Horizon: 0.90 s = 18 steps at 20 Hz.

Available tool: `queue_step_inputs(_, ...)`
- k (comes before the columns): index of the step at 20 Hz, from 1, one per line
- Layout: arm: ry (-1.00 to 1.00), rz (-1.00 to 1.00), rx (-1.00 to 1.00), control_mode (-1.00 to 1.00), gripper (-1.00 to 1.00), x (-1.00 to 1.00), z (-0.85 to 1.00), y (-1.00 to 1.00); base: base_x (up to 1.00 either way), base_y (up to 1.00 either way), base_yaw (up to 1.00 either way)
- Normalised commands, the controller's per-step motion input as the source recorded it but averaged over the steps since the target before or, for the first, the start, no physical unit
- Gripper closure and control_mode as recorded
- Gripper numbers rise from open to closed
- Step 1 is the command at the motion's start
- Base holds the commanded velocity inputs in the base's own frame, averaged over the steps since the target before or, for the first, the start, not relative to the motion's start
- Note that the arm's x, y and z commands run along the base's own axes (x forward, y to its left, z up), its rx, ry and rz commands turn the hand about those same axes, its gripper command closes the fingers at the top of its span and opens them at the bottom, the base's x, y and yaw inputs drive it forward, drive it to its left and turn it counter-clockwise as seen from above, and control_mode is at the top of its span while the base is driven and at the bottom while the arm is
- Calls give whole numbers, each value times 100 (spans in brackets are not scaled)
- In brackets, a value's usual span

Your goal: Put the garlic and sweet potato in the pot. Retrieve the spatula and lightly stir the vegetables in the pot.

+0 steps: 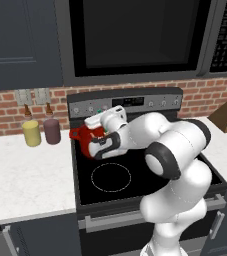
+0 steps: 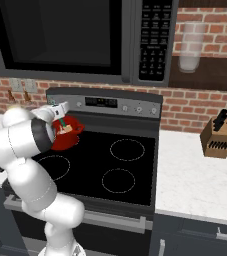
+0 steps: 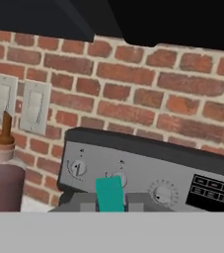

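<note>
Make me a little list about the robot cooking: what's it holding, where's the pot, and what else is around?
gripper: shut on the spatula
spatula: teal handle between the finger tips; yellow-orange head down at the pot's mouth
pot: red, on the stove's back left burner
stove: black top, other burners bare
jars: yellow and maroon, on the counter left of the stove
knife block: on the right counter
garlic, sweet potato: can't tell

The red pot (image 2: 65, 136) is set on the rear left burner of the stove, partly hidden by the arm. At its mouth the spatula's tan head is seen. The spatula (image 3: 109, 193) is shown by its teal handle, held upright between the fingertips.
</note>
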Motion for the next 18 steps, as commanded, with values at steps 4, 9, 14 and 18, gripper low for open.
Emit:
queue_step_inputs(4, -11, 0, 11, -100, 100, -18, -15, 62, 0, 0, 0)
queue_step_inputs(9, -6, 0, 19, -100, 100, -15, 0, 61, 0, 0, 0)
queue_step_inputs(14, 0, -3, 18, -100, 100, -2, -5, 31, 0, 0, 0)
queue_step_inputs(18, -3, -12, 1, -100, 100, 0, -44, 0, 0, 0, 0)
